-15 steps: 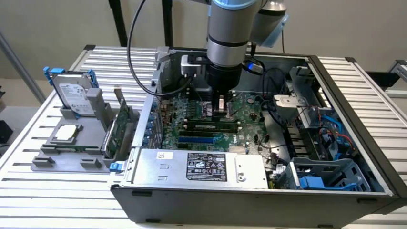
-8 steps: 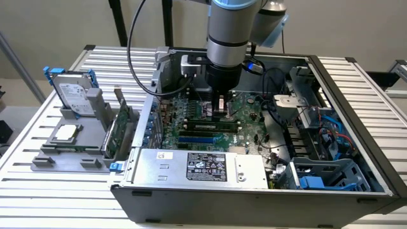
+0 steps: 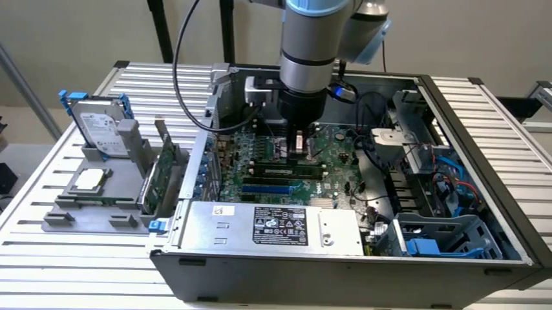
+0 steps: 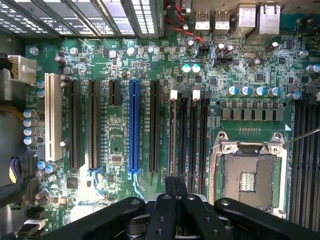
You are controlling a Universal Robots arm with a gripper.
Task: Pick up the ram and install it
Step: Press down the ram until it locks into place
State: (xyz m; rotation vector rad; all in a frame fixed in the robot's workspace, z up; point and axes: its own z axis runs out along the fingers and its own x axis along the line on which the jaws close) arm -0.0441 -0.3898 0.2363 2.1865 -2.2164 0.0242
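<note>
One open computer case (image 3: 483, 129) lay on the table (image 3: 35, 258), with one motherboard (image 4: 150, 60) inside it. One arm reached down into the case, its end effector (image 4: 175, 192) just above the motherboard's memory slots (image 4: 187, 140), of which four stood side by side next to one empty processor socket (image 4: 247, 172). The end effector's fingers were closed together on a thin dark edge, apparently the ram (image 4: 175, 184), poised over those slots. Outside the case, one grey holder (image 3: 95, 206) carried one hard drive (image 3: 97, 129), one processor chip (image 3: 90, 181) and one green expansion card (image 3: 155, 177).
</note>
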